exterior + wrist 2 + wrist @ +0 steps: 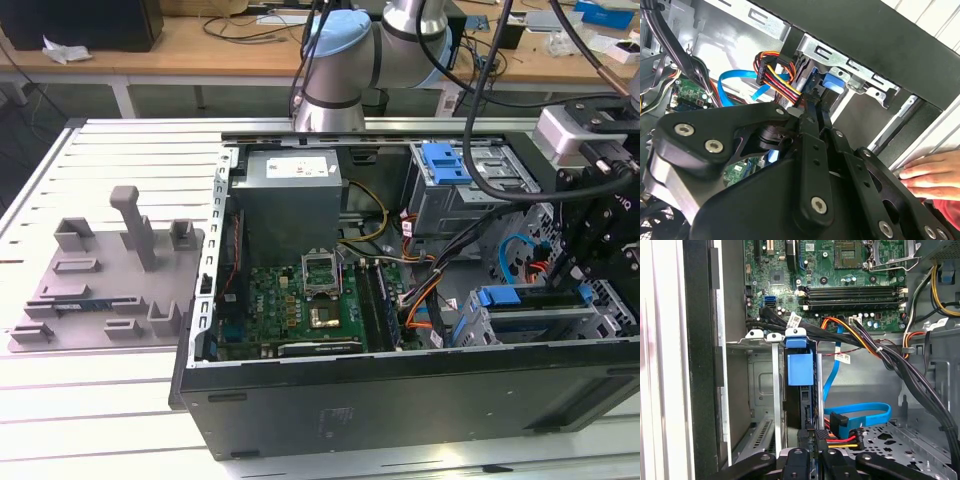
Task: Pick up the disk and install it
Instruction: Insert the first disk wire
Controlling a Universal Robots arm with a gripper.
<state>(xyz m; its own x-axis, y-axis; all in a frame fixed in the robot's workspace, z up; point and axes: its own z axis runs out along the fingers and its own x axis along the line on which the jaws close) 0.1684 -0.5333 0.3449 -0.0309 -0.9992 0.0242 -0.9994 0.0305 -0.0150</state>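
Gripper (563, 272) first: its black linkage hangs at about three o'clock in the exterior view, reaching down into the open computer case (400, 400). I cannot tell from any camera whether it is clamped or free. It sits right at the disk (540, 298), which stands on edge in a slot of the perforated metal drive cage (480, 325), at roughly four o'clock in that view. The disk's blue plastic bracket shows as a bright strip along its upper edge.

In the first wrist view the disk (800, 390) is a dark slab between two pale sheet-metal rails, capped by a boxy blue tab, with the gripper (811, 437) directly at its near edge. In the second wrist view the gripper (816, 107) points at the same blue tab of the disk (832, 82).

A green motherboard (290, 300) lies flat near six o'clock in the exterior view, with the grey metal power-supply box (290, 190) above it toward twelve. A bundle of orange, red and yellow wires (860, 335) and a flat glossy blue cable (860, 412) loop beside the cage. A moulded grey fixture tray (110, 270) rests on the slatted white table (100, 160) at nine o'clock. A person's hand (932, 172) lies just outside the case wall.
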